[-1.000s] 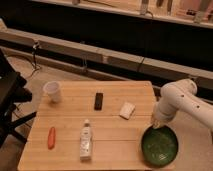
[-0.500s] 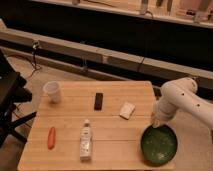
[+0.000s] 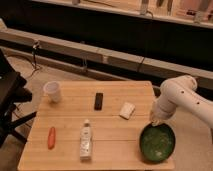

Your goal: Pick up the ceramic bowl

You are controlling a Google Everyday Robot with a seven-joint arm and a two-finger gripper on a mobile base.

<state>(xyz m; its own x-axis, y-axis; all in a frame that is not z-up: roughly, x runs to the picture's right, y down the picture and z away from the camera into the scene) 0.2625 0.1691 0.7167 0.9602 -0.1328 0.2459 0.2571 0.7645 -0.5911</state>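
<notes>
Ceramic bowl (image 3: pixel 157 142) is held in the air over the near right corner of the desk (image 3: pixel 107 132), upright, mouth up, close to both the right and front edges. It's the biggest item in view: wide, shallow, glossy dark green with pale flecks inside.

Gripper (image 3: pixel 154 119) is hanging off the white arm (image 3: pixel 182 97), right at the bowl's far-left rim, holding it. Can't tell whether the jaws are apart or together, since the arm's wrist is blocking them.

Handling, my read:
- Ceramic, so stiff and probably heavy for its size. No give under the jaws.
- Glaze is looking slick, so slip is the main risk.
- Brittle, and it's hanging from the gripper near the desk edge. A drop toward the front or right could be sending it off.
- No handle. The only sensible hold is the rim: one jaw inside the wall, one outside, pinching on the side nearest the gripper.
- A one-sided rim hold means the bowl will be wanting to tilt down on its far side while lifted, so keep the jaws tight and move slowly.

Everything else is sitting well apart from the bowl: white cup (image 3: pixel 53 91), black remote (image 3: pixel 99 100), white block (image 3: pixel 127 110), bottle (image 3: pixel 86 140), orange carrot-like piece (image 3: pixel 51 137).
</notes>
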